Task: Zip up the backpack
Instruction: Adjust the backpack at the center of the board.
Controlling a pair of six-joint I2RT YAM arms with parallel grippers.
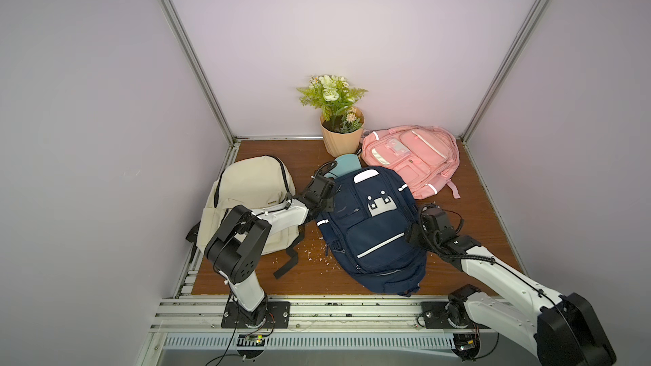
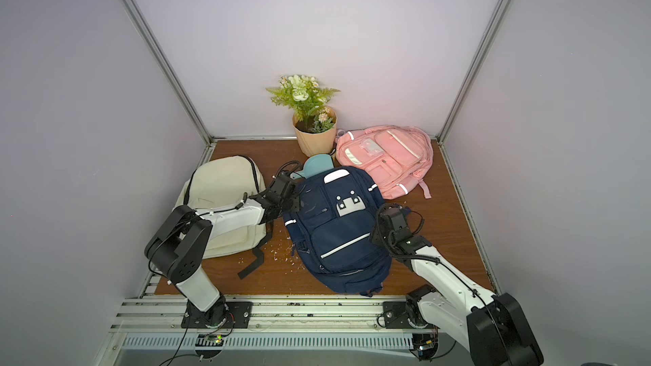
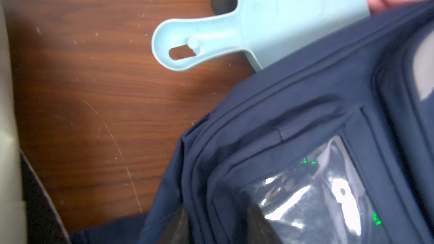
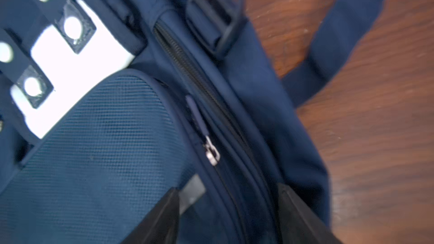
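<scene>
The navy backpack point(image 1: 370, 237) point(image 2: 338, 234) lies flat in the middle of the wooden table in both top views. At its upper left edge, my left gripper point(image 1: 328, 204) point(image 3: 218, 226) has its fingers point(image 3: 258, 224) pressed on either side of a ridge of the bag's piped fabric, beside a clear plastic pocket point(image 3: 317, 195). My right gripper point(image 1: 412, 235) point(image 4: 231, 217) hovers at the bag's right side, open, with its fingers point(image 4: 164, 219) straddling the zipper tracks. A silver zipper slider point(image 4: 212, 154) with a navy pull tab point(image 4: 198, 118) lies just ahead of them, untouched.
A light blue plastic scoop point(image 1: 347, 165) point(image 3: 258, 26) sticks out from under the navy bag's top. A beige backpack point(image 1: 246, 191) lies left, under my left arm. A pink backpack point(image 1: 412, 156) and a potted flower bunch point(image 1: 340, 135) stand behind. White crumbs point(image 1: 317, 255) dot the wood.
</scene>
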